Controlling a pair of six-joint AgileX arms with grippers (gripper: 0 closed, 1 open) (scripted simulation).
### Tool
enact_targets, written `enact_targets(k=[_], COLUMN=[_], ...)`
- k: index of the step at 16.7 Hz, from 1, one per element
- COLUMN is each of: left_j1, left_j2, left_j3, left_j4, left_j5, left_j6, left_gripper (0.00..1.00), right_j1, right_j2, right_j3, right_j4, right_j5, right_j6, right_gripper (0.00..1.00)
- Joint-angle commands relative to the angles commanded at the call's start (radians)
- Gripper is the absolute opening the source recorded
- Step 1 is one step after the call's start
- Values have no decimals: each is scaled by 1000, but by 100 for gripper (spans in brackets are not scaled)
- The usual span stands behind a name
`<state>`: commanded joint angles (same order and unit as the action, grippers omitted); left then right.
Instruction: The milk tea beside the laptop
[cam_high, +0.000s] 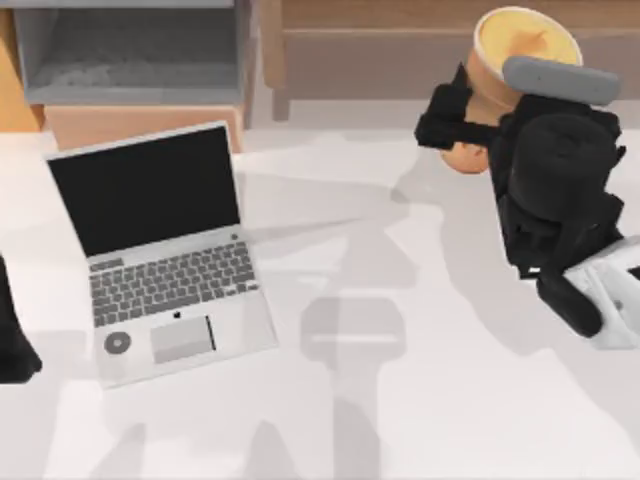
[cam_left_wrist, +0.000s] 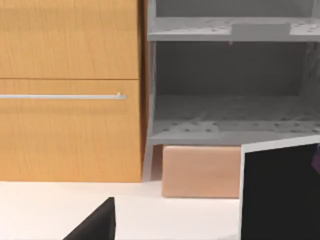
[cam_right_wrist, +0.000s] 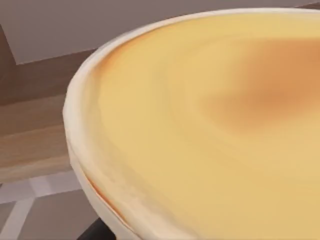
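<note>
The right end effector (cam_high: 470, 115) had closed around the milk tea (cam_high: 520, 50) at the far right side of the table (cam_high: 420, 400), well apart from the laptop (cam_high: 160, 250), which sat open at the table's left with its black screen raised and its keyboard facing the near edge. The cup appeared tilted and seemed to be lifted clear of the table, its round yellow-orange top (cam_right_wrist: 215, 130) looming close to the right wrist camera, the dark fingers clasping its tapered side below the rim. The left arm (cam_high: 15, 335) rested idle at the table's left edge, just beside the laptop; whether its end effector was open or shut could not be told. From the left wrist, the laptop's screen edge (cam_left_wrist: 280, 190) stood before a wooden cabinet (cam_left_wrist: 70, 90) and a grey shelf unit (cam_left_wrist: 230, 85). The step in hand looked to be the carry, with the grasp judged complete and the placing not yet done. The next move would call for bringing the cup leftward across the bare table toward the laptop's right side, righting it, and setting it down upright near the keyboard without knocking the raised screen.
</note>
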<state>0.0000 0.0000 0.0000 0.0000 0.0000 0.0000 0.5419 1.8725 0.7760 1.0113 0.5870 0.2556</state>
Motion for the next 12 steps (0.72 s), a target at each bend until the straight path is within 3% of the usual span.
enact_targets(k=[7,12], left_j1=[0,0], left_j2=[0,0], left_j3=[0,0], left_j4=[0,0], left_j5=[0,0], left_j6=[0,0], left_gripper=[100,100], right_j1=[308,479], right_j2=[40,87], right_j3=[171,234], right_j4=[-279,-448], right_j5=[284,432], right_j6=[110,142], right_gripper=[0,0])
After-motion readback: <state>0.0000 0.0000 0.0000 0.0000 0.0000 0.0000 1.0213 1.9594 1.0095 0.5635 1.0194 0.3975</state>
